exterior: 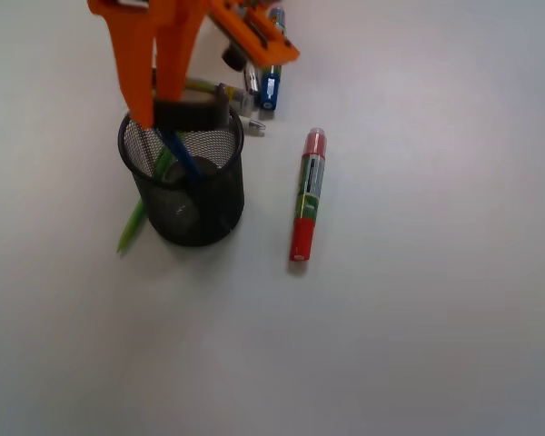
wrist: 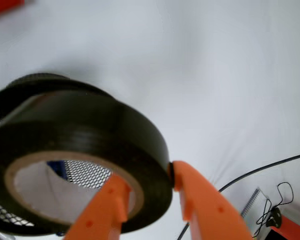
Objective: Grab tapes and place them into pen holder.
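A black tape roll [exterior: 193, 113] [wrist: 90, 140] with a pale inner core hangs just above the rim of the black wire-mesh pen holder [exterior: 187, 186]. My orange gripper [exterior: 177, 109] [wrist: 145, 187] is shut on its wall, one finger inside the core and the other pressed against the outer side. In the wrist view the holder's mesh [wrist: 82, 172] shows through the roll's hole. Another tape roll [exterior: 177, 209] lies at the bottom of the holder. A blue pen stands in the holder.
A red marker pen [exterior: 307, 195] lies right of the holder. A blue pen [exterior: 270, 86] and small metal items lie behind it. A green pen tip [exterior: 130, 227] sticks out at the holder's left. Cables [wrist: 270, 210] show at the wrist view's lower right.
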